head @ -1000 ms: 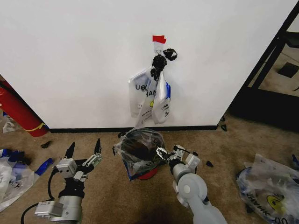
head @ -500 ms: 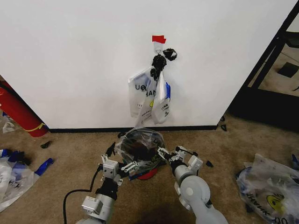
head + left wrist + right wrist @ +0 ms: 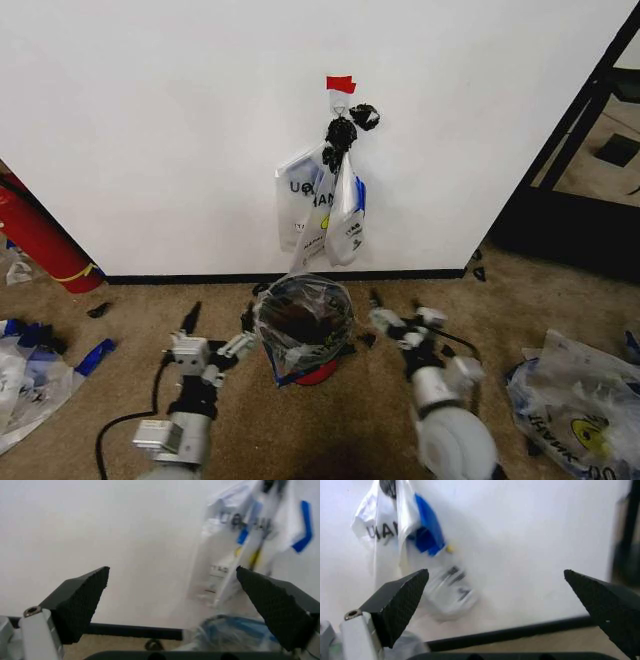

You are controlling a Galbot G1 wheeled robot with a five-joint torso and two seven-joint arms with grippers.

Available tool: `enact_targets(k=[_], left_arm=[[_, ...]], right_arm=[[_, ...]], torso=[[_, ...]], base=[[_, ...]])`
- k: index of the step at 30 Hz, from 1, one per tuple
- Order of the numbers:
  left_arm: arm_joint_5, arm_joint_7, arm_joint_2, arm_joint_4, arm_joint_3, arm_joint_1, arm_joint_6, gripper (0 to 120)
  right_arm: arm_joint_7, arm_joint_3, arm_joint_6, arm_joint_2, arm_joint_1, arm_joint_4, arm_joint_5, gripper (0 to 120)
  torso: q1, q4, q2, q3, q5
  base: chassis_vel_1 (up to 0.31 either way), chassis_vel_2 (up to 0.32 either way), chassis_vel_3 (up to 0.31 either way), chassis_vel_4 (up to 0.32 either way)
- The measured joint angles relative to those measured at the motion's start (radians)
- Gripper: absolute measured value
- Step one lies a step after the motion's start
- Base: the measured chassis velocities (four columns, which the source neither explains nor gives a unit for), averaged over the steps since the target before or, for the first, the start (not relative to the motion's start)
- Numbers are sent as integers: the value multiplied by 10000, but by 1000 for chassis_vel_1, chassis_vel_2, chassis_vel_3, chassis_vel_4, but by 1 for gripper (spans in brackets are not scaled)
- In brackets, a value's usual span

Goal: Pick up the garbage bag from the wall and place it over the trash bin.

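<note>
A translucent garbage bag [image 3: 300, 318] with a blue rim band is draped over the trash bin [image 3: 318, 375], whose red base shows beneath it. A bunch of the same kind of bags [image 3: 322, 205] [image 3: 240, 543] [image 3: 395, 532] hangs from a hook on the white wall [image 3: 150, 130]. My left gripper [image 3: 218, 318] [image 3: 172, 592] is open, just left of the bin and apart from the bag. On the bin's right, my right gripper [image 3: 398, 308] [image 3: 495, 592] is open too, with nothing between its fingers. In the left wrist view the bagged bin [image 3: 235, 635] lies low between the fingers.
A red cylinder with a yellow band [image 3: 35, 240] leans at the left wall. Loose plastic bags lie on the carpet at the left [image 3: 25, 375] and right [image 3: 575, 400]. A black frame [image 3: 590, 110] borders the wall's right end. A black wad [image 3: 350, 122] hangs at the hook.
My right gripper has let go of the bag's rim and pulled away to the right. My left gripper reached the bin's left side, then backed off to the left.
</note>
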Motion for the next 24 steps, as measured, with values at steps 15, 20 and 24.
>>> enact_targets(k=[15,20,24], left_arm=[[374,-19,-396,-19,-128,382,-388,100],[701,-72,-482,-70,45,378,-388,100],[837,-109,-578,-110,113,366,-382,100]], right_arm=[[-429,1234,2386,813,-2998,1681,-1382,100],[-401,1135,2088,988,-2890,2019,-1530,100],[-319,985,1794,1076,-2789,2120,-1690,100]], torso=[[-1,-1,1,0,-2],[-1,-1,1,1,-2],[0,-1,1,1,-2]], base=[[0,0,0,0],[0,0,0,0],[0,0,0,0]])
